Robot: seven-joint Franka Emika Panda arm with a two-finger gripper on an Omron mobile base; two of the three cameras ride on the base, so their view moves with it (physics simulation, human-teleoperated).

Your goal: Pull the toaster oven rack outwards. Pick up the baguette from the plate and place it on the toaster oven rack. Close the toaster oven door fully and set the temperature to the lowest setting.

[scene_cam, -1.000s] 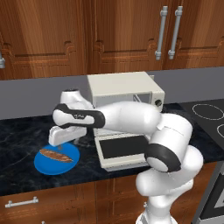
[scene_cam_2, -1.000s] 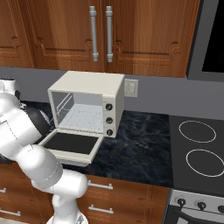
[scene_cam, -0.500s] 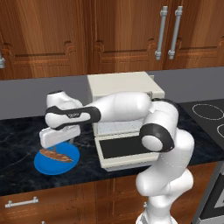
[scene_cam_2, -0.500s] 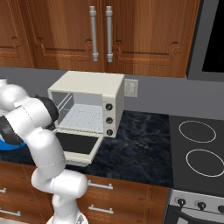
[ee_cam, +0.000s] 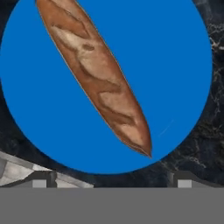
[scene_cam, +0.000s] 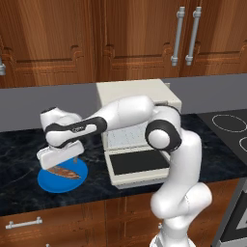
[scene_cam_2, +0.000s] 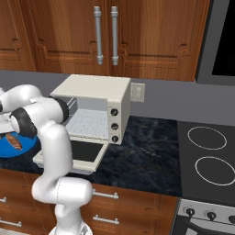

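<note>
We see wood cabinets (scene_cam: 58, 43) over a grey wall, then dark marble counter (scene_cam_2: 147, 156) beside the stove (scene_cam_2: 209, 156). Our oven (scene_cam_2: 98, 108) stands with its door (scene_cam: 137, 165) dropped flat. The gripper (scene_cam: 60, 157), jaws spread and empty, hangs just above the baguette (ee_cam: 94, 72) lying on the plate (ee_cam: 175, 65).

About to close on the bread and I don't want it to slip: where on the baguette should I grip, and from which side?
Grip the baguette at its thick middle, coming straight down from above with the open gripper turned so its fingers straddle the loaf's narrow width. It lies flat on the blue plate and tapers to a point, so an end grip would probably slip.
</note>
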